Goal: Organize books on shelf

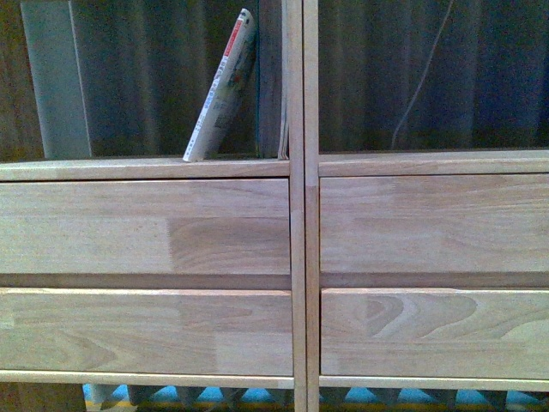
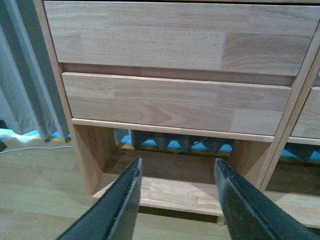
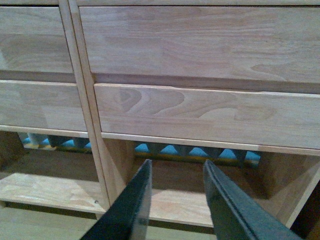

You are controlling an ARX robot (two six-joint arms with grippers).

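Book [image 1: 221, 86] leaning in shelf [image 1: 296, 223] cubby.

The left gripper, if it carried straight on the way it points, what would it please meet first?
Probably nothing at first: the left gripper, jaws open, aims into the shelf's open bottom cubby; depth beyond is unclear.

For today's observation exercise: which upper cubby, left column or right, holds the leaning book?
The left column's cubby: the white-spined book leans there; no book shows in the right one.
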